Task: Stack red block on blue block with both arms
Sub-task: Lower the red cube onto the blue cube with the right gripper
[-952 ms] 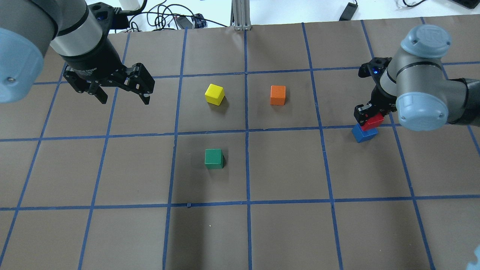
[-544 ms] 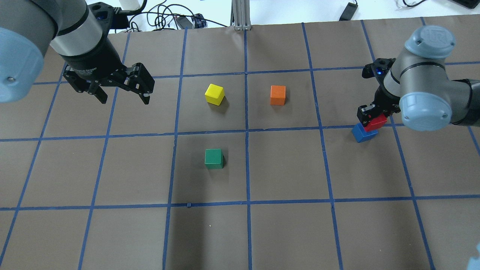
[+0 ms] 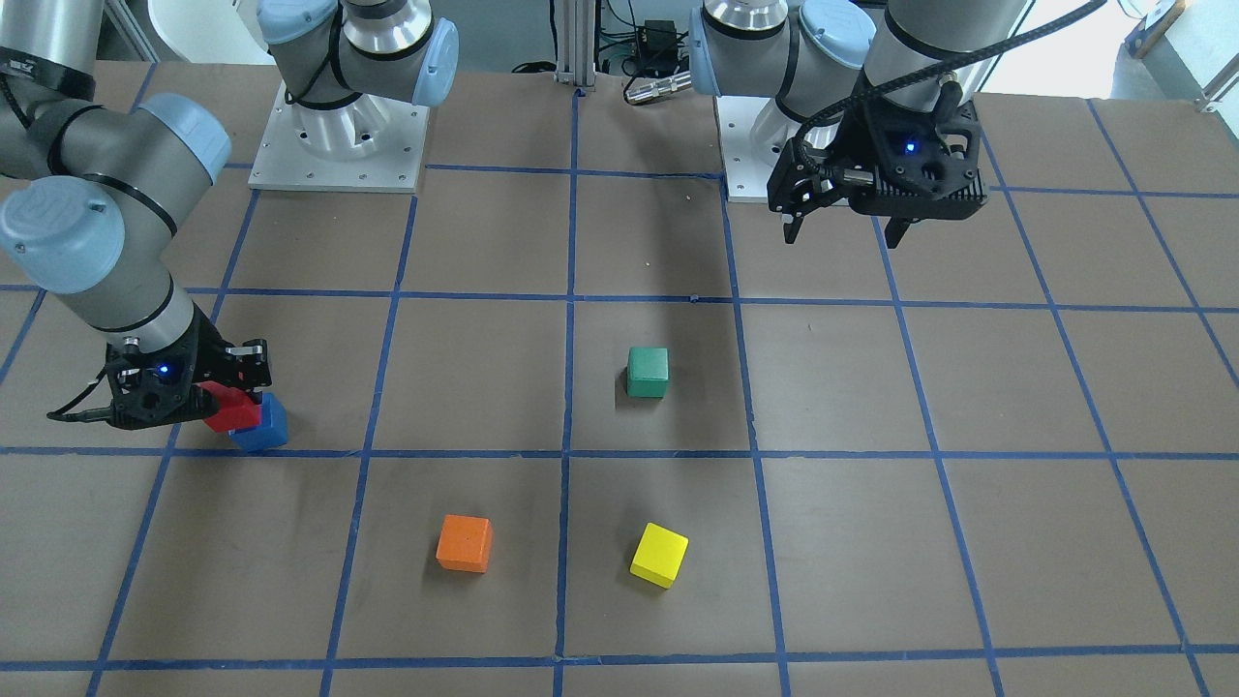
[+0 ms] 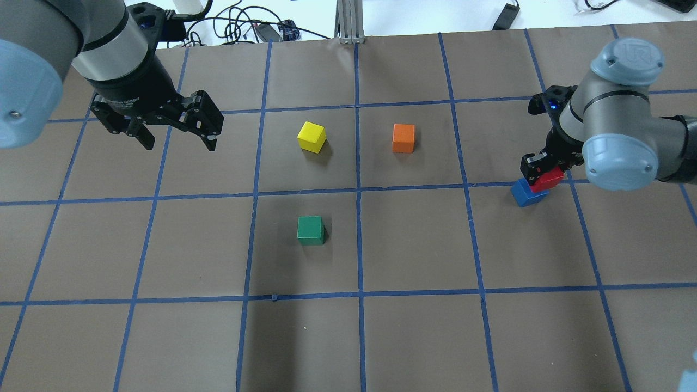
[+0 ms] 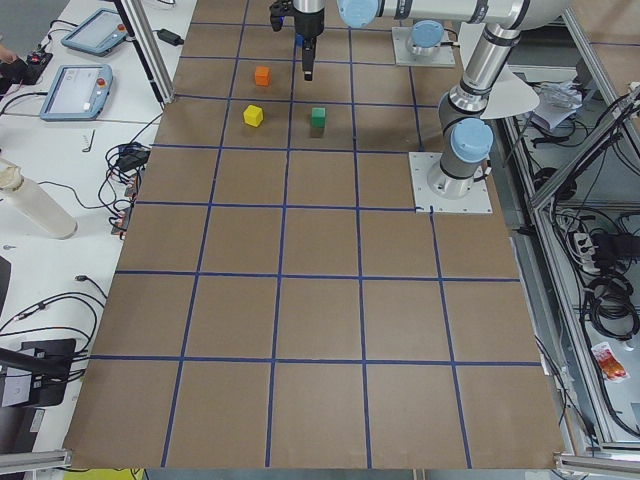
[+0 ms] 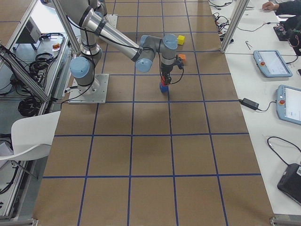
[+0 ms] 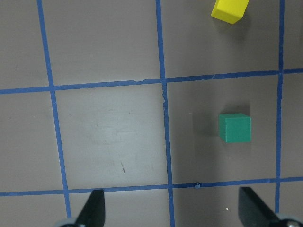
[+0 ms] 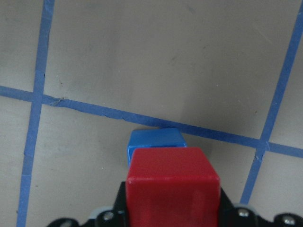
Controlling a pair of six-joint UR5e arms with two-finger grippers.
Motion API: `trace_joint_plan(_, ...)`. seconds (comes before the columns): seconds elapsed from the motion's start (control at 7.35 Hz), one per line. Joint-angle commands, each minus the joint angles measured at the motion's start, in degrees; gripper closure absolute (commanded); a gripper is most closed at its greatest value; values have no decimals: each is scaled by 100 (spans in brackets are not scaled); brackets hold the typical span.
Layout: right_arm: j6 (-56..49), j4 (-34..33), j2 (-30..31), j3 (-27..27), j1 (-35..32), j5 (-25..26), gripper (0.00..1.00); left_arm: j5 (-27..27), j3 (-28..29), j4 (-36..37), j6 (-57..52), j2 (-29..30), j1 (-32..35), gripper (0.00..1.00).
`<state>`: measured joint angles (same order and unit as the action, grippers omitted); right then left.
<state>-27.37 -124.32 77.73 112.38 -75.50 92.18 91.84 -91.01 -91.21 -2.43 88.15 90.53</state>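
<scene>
My right gripper (image 4: 540, 170) is shut on the red block (image 4: 548, 179), also seen in the right wrist view (image 8: 173, 182). It holds the red block directly over the blue block (image 4: 524, 194), which stands on a blue tape line at the table's right side. In the right wrist view the blue block (image 8: 156, 141) peeks out beyond the red one. I cannot tell whether the two blocks touch. The front view shows the red block (image 3: 228, 409) over the blue block (image 3: 265, 428). My left gripper (image 4: 179, 142) is open and empty, high over the far left, also seen in the front view (image 3: 842, 232).
A green block (image 4: 311, 230) sits near the table's middle, with a yellow block (image 4: 311, 136) and an orange block (image 4: 403, 138) farther back. The left wrist view shows the green block (image 7: 234, 127) and the yellow block (image 7: 229, 10) on the brown taped table.
My right gripper has shifted slightly right with the red block, staying over the blue block. The left arm has barely moved.
</scene>
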Motion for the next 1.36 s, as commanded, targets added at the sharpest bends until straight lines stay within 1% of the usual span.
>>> trace_joint_plan(0.0, -5, 22, -38, 4, 0, -7, 100, 10, -4, 7, 5, 0, 0, 0)
trace_joint_plan(0.82, 4, 14, -126, -5, 0, -16, 100, -25, -22, 7, 5, 0, 0, 0)
trace_joint_plan(0.95, 13, 5, -126, -5, 0, -16, 98, -25, -22, 7, 5, 9, 0, 0)
trace_joint_plan(1.09, 13, 5, -126, -5, 0, -16, 81, -43, -22, 7, 5, 0, 0, 0)
trace_joint_plan(1.22, 13, -4, -135, -5, 0, -7, 57, -26, -13, 7, 5, 0, 0, 0)
